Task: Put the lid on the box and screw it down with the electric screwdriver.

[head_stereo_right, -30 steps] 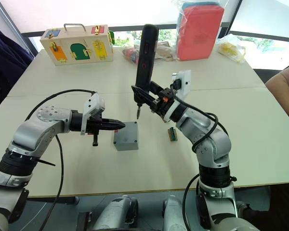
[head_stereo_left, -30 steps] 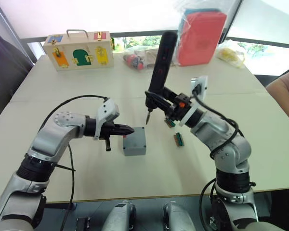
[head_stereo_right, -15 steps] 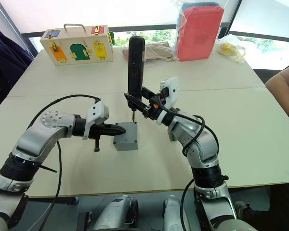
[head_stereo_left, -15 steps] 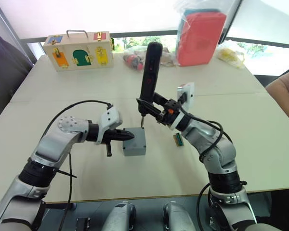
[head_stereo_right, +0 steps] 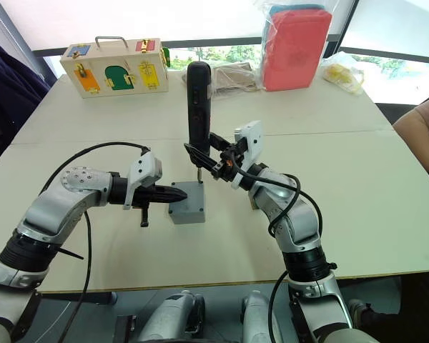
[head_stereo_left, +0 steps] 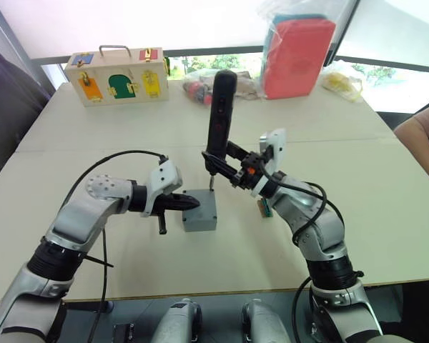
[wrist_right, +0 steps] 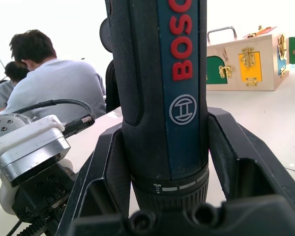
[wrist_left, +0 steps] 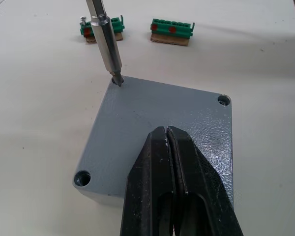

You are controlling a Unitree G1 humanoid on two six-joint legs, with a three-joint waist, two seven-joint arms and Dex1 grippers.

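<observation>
Lid [wrist_left: 157, 123] seated flush on box [head_stereo_left: 199, 211], near table [head_stereo_left: 386, 214] centre. Corner screw holes visible in left wrist view; seam between lid and box not discernible from overhead.

Left gripper [wrist_left: 168, 142] pressed down on lid top from the 9 o'clock side, fingers closed together, nothing between them. Judged purpose: hold-down, to stop the box turning or sliding under driving torque.

Right gripper [head_stereo_left: 227, 158] clamped around lower body of electric screwdriver [head_stereo_left: 219, 114], tool held close to upright, handle leaning slightly off vertical. Metal bit [wrist_left: 105, 44] entered into the corner hole at the box's 1 o'clock corner. Upright hold judged necessary to keep bit in line with hole axis. Whether a screw sits in that hole: cannot tell. Remaining three holes show no bit.

Two small green strips [wrist_left: 171, 30] lying on table at 3 o'clock of box, well clear of the work.

Wooden box with coloured doors [head_stereo_left: 118, 75] at 11 o'clock, far table edge; red bag [head_stereo_left: 299, 56] at 1 o'clock. Person's arm [head_stereo_left: 422, 136] at 3 o'clock edge.

Change against one second earlier: screwdriver bit then in the air, off to the 2 o'clock side of the box; now carried over and lowered into the corner hole. Left gripper then just above the lid at 9 o'clock; now lowered onto the lid. Box position unchanged.
</observation>
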